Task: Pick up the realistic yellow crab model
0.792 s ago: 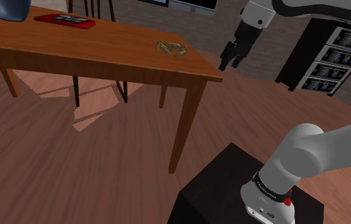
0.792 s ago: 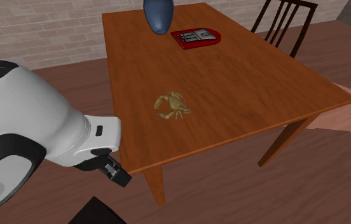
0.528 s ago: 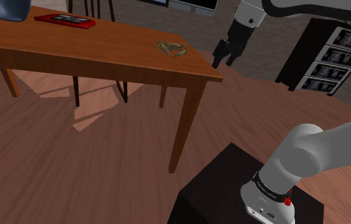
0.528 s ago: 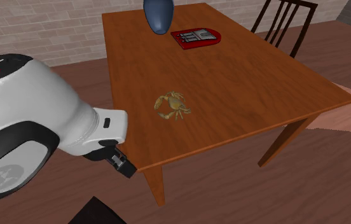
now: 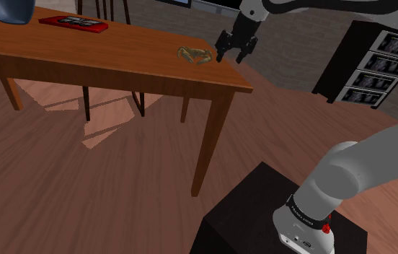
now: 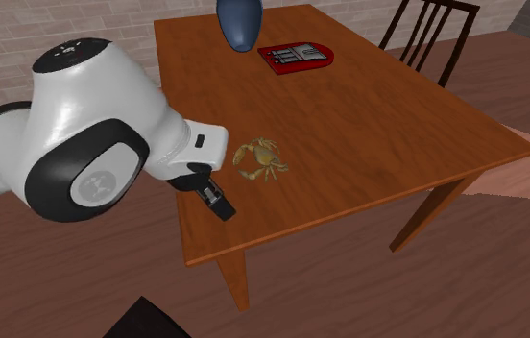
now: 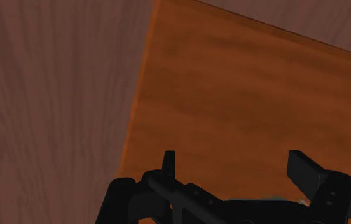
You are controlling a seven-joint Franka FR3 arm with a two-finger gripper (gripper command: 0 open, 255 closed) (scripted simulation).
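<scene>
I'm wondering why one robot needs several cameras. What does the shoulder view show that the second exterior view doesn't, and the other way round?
Shoulder view's own: the black stand with the arm's base on it, and a dark shelf unit beyond.
Second exterior view's own: a pale brick wall and a look from above at the crab.
Shared: the wooden table, the crab on it, the open black gripper beside the crab, a red tray and a blue vase.
</scene>
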